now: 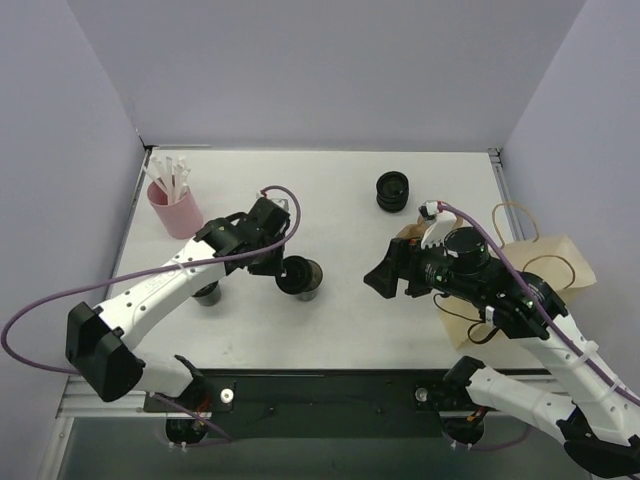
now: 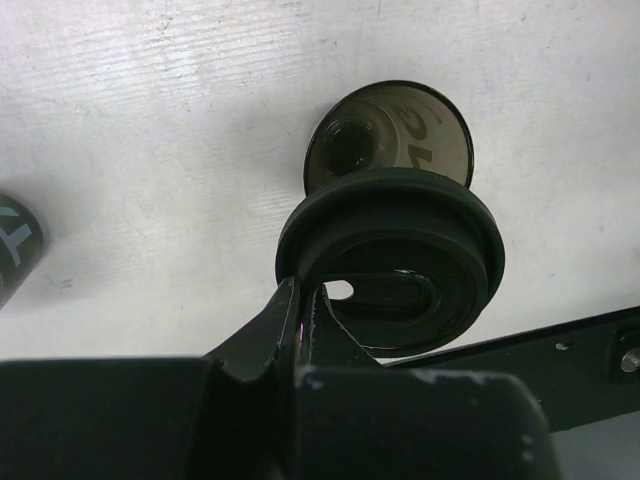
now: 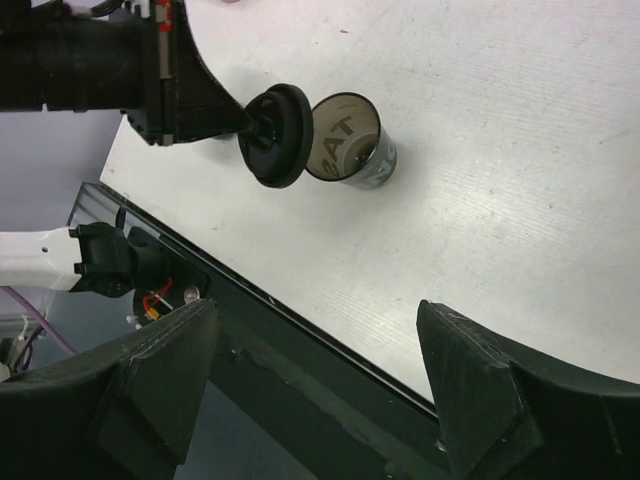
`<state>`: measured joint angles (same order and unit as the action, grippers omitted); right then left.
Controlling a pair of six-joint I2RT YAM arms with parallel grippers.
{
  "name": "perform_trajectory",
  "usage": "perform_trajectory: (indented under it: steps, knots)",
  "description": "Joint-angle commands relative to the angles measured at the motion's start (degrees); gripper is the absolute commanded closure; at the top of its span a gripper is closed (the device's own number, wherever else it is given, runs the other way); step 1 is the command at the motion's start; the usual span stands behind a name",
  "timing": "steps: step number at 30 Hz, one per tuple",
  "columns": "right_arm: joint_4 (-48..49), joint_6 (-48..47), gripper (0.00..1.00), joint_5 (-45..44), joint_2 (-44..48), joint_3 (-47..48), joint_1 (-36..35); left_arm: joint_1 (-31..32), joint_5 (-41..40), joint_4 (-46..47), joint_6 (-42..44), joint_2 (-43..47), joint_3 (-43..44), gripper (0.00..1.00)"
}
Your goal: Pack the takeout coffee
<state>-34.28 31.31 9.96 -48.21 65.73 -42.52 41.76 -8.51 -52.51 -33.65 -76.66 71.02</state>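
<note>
Our L gripper (image 2: 300,305) clamps the lid (image 2: 400,215) by its rim, just beside the uncapped coffee cup (image 2: 425,140); R gripper (image 3: 315,345) spread wide, holding nothing. We judge 1 crooked press could tip it.

The small dark cup (image 3: 345,150) stands upright, uncovered, its black lid (image 3: 275,135) tilted beside the rim.

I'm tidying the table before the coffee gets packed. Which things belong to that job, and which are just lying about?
For the job: open black cup, black lid pinched in the left gripper, brown paper bag.
Lying about: pink cup of white sticks, stack of black cup lids, second dark cup.
</note>
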Motion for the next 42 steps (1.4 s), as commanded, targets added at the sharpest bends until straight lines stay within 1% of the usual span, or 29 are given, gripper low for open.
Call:
perform_trajectory:
  steps: [1,9,15,23,28,35,36,37,42]
  knots:
    - [-0.88,-2.39,0.18,-1.87,0.57,-1.4,-0.63,-0.71,0.78,-1.01,0.43,-5.14,5.7,1.0]
    - [-0.79,-4.06,0.18,-2.05,-0.92,-1.4,-0.81,-0.89,-0.1,-3.3,0.69,-12.27,11.06,1.0]
    - [-0.7,-4.94,0.18,-2.22,-1.36,-1.75,-0.81,-0.89,-0.72,-5.06,1.04,-16.84,13.17,1.0]
    - [-0.7,-5.65,0.18,-2.84,-1.63,-1.75,-0.98,-0.8,-1.33,-5.06,0.6,-17.99,12.91,1.0]
    - [-0.61,-5.56,0.18,-2.49,-1.8,-1.75,-0.9,-0.8,-0.72,-4.09,0.43,-18.17,12.21,0.94]
    - [-0.52,-5.64,0.18,-3.01,-1.37,-2.1,-0.9,-0.8,-0.01,-3.04,0.25,-18.52,12.38,0.91]
    - [-0.44,-5.56,0.18,-3.1,-1.36,-2.28,-0.9,-0.8,0.25,-2.95,0.16,-18.44,12.47,0.85]
    - [-0.43,-5.73,0.17,-3.19,-1.45,-2.28,-0.98,-0.89,0.43,-2.77,0.08,-18.43,12.47,0.82]
    - [-0.35,-5.91,0.17,-3.1,-1.98,-2.1,-0.9,-0.8,1.39,-2.33,-0.01,-18.61,12.56,0.74]
